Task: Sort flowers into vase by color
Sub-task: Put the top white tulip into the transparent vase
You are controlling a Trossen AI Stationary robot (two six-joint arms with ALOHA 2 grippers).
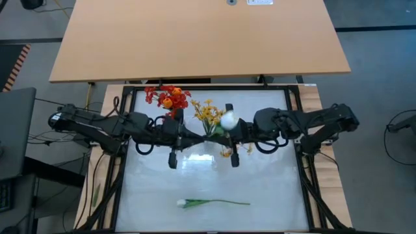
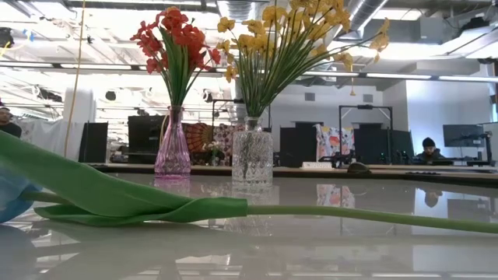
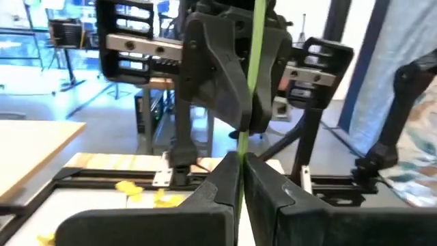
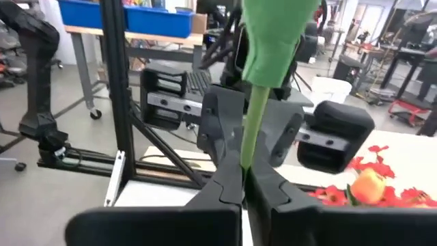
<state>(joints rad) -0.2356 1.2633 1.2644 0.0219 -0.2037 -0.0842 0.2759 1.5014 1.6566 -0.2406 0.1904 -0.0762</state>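
Note:
A white tulip (image 1: 227, 120) on a green stem stands upright between my two grippers at the table's middle, just in front of the vases. My left gripper (image 1: 195, 134) and right gripper (image 1: 224, 133) face each other, both shut on its stem. A pink vase (image 2: 173, 148) holds red and orange flowers (image 1: 168, 97). A clear vase (image 2: 253, 155) holds yellow blossoms (image 1: 208, 112). A second white tulip (image 1: 211, 203) lies flat on the table near the near edge, and its leaf (image 2: 117, 198) fills the low view's foreground. My left gripper (image 3: 240, 174) pinches the tulip's bare green stem (image 3: 242, 147) between its two fingers, coming level from the table's left, fingers across the stem. The stem rises upright above the fingers. My right gripper (image 4: 244, 174) pinches the same stem (image 4: 251, 137) just below its leaf (image 4: 273, 34), level from the table's right, fingers across it. The stem stands upright above the fingers.
A few yellow blossoms (image 1: 231, 153) droop from the clear vase under the right gripper. Black rails (image 1: 123, 149) frame the table. A wooden table (image 1: 195, 39) stands beyond the far edge. Open surface lies between the grippers and the lying tulip.

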